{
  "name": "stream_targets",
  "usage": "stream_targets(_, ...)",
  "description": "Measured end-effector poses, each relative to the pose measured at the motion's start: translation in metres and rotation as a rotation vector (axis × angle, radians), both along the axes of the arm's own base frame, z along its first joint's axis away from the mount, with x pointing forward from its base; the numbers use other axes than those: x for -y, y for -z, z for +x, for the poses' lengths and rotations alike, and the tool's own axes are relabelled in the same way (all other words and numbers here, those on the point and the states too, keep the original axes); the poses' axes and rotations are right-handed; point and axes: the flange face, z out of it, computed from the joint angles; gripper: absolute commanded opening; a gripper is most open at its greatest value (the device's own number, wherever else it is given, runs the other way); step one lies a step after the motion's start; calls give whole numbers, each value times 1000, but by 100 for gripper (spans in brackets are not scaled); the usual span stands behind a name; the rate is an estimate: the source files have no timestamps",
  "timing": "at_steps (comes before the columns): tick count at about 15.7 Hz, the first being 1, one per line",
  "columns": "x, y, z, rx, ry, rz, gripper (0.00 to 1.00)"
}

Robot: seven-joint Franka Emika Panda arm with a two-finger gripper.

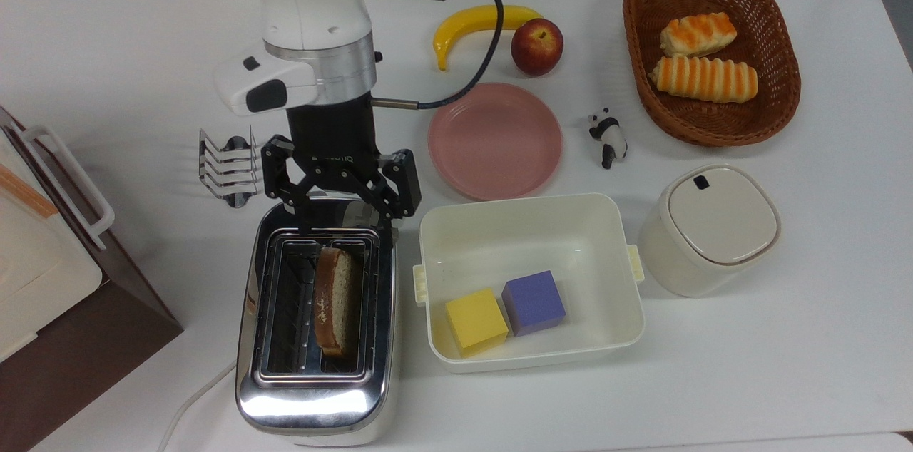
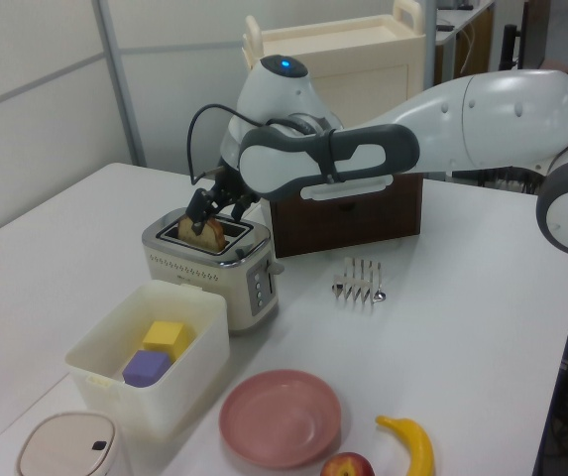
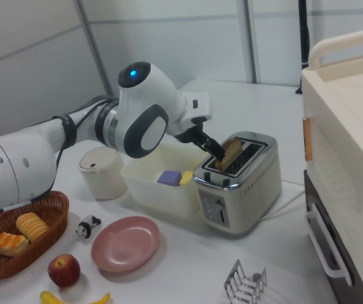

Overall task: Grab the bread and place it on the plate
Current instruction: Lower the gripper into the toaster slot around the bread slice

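Bread slice (image 1: 333,301) upright in toaster (image 1: 317,316) slot, crust edge up; likely light, soft, crushable; pinch gently across flat faces near top; gripper (image 1: 346,218) fingers spread wide, empty

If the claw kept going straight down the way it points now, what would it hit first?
Probably the toaster top at its slot end, near the bread. The open claw hangs just above there; depth is hard to judge, so it may meet the slice's end first.
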Motion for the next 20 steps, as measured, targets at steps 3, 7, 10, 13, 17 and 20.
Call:
stream_targets(3,-8,7,4,20,-7,-1,100)
stream_targets(7,-7,20,12,75,-1,-5,100)
stream_targets(10,-7,28,16,95,1,-8,84)
stream_targets(13,-7,31,17,91,0,-8,44)
stream_targets(17,-7,31,17,91,1,-8,16)
stream_targets(20,-2,30,17,94,7,-10,0)
